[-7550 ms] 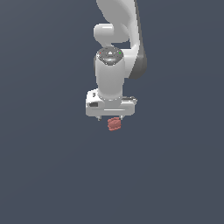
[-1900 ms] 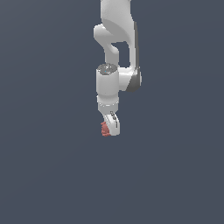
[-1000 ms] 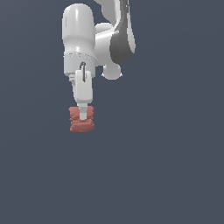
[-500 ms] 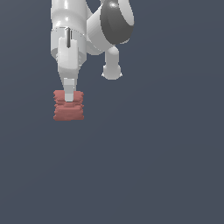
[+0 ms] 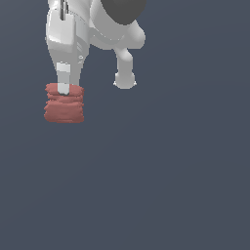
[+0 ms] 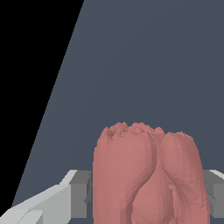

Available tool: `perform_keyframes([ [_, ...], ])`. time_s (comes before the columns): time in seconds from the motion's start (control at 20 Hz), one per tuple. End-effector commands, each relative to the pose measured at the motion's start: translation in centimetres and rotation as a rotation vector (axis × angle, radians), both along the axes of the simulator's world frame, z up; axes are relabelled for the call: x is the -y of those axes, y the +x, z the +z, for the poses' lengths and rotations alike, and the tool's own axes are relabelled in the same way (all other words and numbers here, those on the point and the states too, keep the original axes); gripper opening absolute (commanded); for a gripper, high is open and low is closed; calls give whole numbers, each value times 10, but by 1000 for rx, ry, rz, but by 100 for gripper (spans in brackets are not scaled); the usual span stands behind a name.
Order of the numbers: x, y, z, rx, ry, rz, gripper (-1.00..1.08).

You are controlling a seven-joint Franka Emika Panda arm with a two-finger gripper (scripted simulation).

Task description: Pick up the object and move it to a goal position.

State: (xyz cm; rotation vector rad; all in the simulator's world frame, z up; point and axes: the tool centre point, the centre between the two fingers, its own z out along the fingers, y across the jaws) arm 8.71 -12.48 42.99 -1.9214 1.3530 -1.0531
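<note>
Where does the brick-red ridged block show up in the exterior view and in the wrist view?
Exterior view: the red block hangs at upper left, under the white gripper.
Wrist view: it fills the lower centre, between the grey fingers.
Shared landmark: the gripper's fingers flanking the block.

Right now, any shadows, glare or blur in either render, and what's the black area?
Exterior view: flat even lighting, no cast shadow, no glare, sharp; arm cropped at the top. Wrist view: red block fills the foreground, sharp, between the gripper fingers; the black wedge is unrendered space beyond the floor's edge.
</note>
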Motion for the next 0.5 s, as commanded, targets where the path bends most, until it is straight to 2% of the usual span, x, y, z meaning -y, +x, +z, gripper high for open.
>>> perform_keyframes([
  [0.0,3,-1,9,23,1,1,-100],
  [0.45,12,-7,38,94,5,5,-100],
])
